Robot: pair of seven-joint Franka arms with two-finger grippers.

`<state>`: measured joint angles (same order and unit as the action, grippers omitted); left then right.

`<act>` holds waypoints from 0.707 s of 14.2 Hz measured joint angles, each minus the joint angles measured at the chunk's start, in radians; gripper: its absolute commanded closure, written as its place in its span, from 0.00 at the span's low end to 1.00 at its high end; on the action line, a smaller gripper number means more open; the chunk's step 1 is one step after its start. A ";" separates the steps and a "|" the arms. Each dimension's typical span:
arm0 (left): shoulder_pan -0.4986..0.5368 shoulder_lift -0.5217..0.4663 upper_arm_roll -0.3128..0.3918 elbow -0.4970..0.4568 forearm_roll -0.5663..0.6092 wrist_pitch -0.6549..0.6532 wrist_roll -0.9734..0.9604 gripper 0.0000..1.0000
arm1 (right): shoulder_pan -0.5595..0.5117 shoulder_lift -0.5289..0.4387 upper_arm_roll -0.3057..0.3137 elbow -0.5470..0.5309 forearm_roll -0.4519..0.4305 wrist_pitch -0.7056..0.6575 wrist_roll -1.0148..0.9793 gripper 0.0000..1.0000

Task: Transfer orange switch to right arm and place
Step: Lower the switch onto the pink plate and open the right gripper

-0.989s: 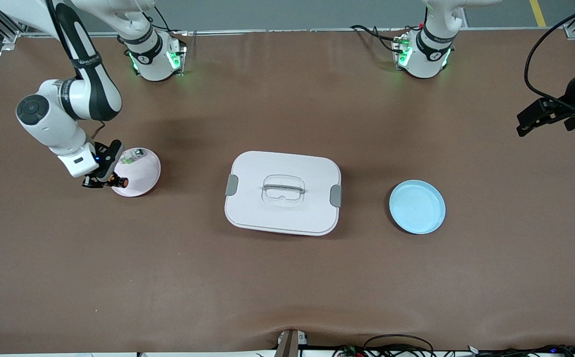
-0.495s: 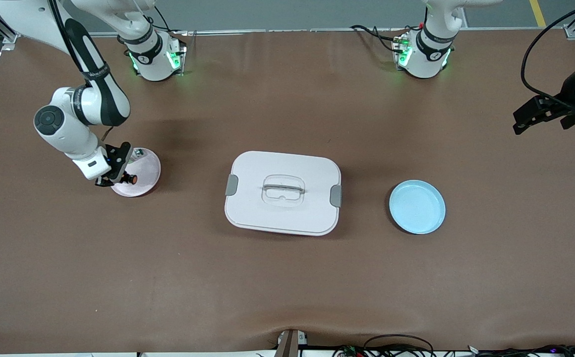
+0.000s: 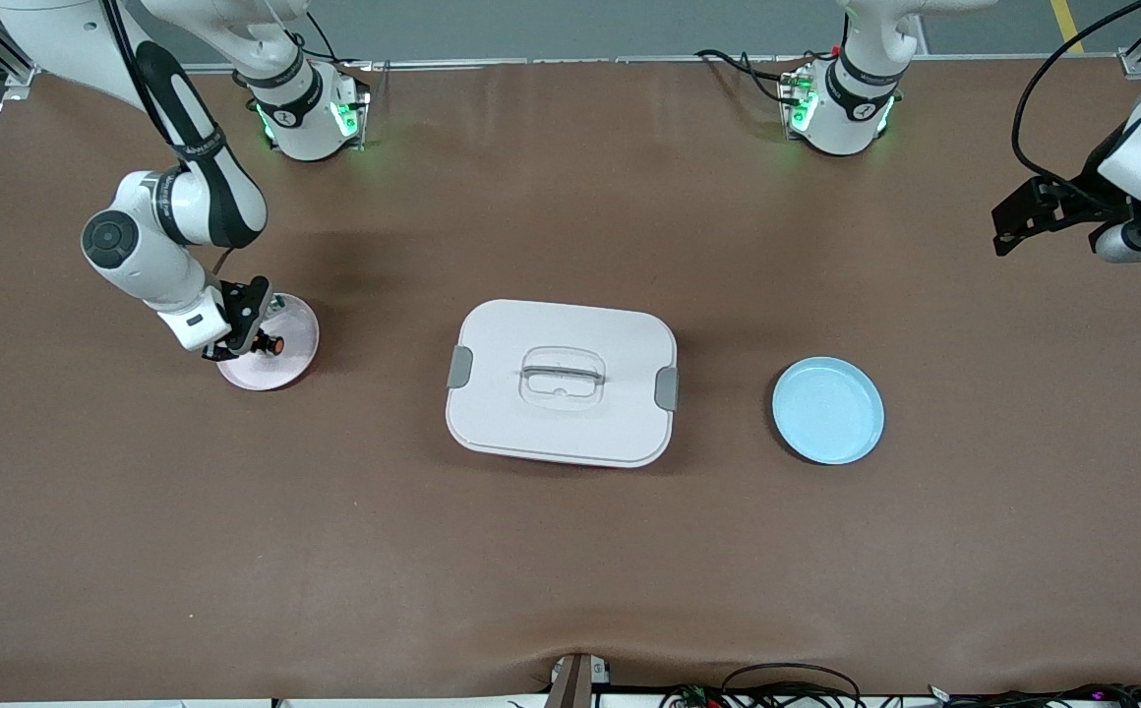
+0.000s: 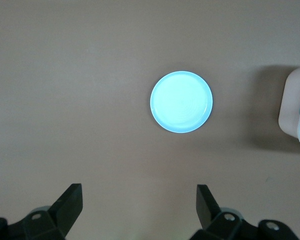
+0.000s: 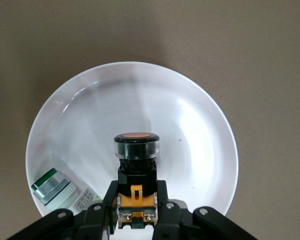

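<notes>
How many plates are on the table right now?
2. The pink plate is at the right arm's end, under the right gripper, which holds the orange switch over it. The blue plate is toward the left arm's end, beside the white box.

right claw (image 3: pixel 258 344) gripping orange switch (image 3: pixel 272 345) over pink plate (image 3: pixel 285 369)

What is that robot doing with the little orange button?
The right arm's end effector is shut on the orange switch and holds it over the white plate, where a small green part already lies. The left arm's end effector waits open, up in the air over the table near the blue plate. A lidded white box sits between the plates.
</notes>
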<state>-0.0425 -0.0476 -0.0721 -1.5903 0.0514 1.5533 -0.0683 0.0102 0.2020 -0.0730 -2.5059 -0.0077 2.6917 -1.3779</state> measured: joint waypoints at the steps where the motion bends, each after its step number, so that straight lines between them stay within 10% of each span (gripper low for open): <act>1: 0.002 -0.002 0.000 -0.001 -0.012 -0.003 0.011 0.00 | 0.000 0.003 0.000 0.000 0.003 0.002 -0.001 1.00; 5: 0.004 -0.004 0.001 -0.003 -0.038 -0.009 0.019 0.00 | 0.000 0.019 0.004 0.000 0.043 0.009 -0.004 0.91; 10: 0.003 -0.005 0.001 -0.003 -0.039 -0.019 0.019 0.00 | 0.000 0.023 0.017 0.000 0.110 0.009 -0.006 0.00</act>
<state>-0.0390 -0.0528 -0.0712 -1.5936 0.0128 1.5341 -0.0498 0.0102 0.2255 -0.0558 -2.5062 0.1026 2.7008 -1.3838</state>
